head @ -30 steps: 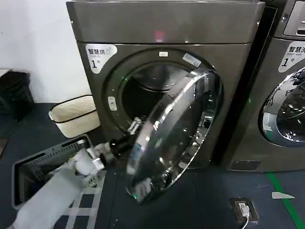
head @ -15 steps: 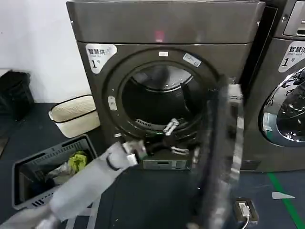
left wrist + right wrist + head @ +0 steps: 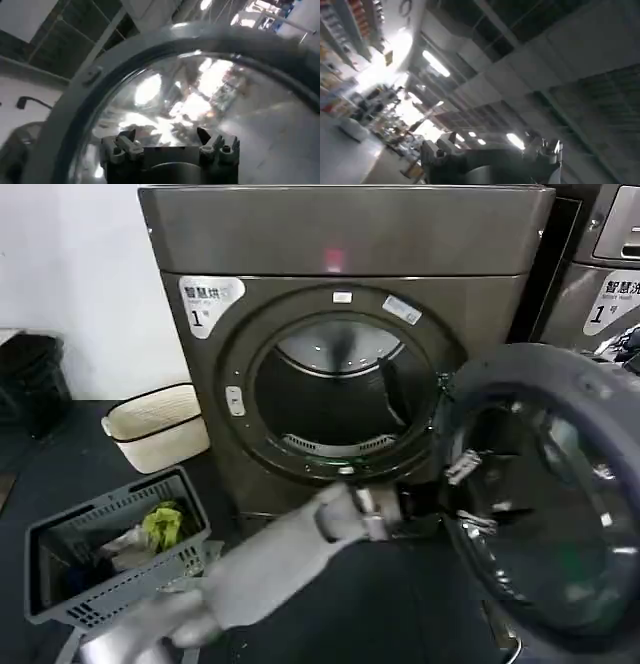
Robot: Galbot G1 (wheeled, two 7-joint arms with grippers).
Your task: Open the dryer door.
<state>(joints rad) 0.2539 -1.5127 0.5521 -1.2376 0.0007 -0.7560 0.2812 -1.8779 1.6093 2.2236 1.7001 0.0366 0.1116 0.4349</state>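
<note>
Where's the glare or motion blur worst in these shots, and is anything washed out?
Head view: the left arm's grey sleeve is motion-smeared, while the dryer stays crisp. Left wrist view: bright reflections wash out the dryer door glass beyond the left gripper. Right wrist view: overexposed windows and ceiling lights behind the right gripper.

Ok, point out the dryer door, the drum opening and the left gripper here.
dryer door (image 3: 560,369): head view, grey inner rim at its top.
drum opening (image 3: 330,409): head view, dark inside of the drum.
left gripper (image 3: 462,467): head view, fingertips against the door's inner face.
</note>
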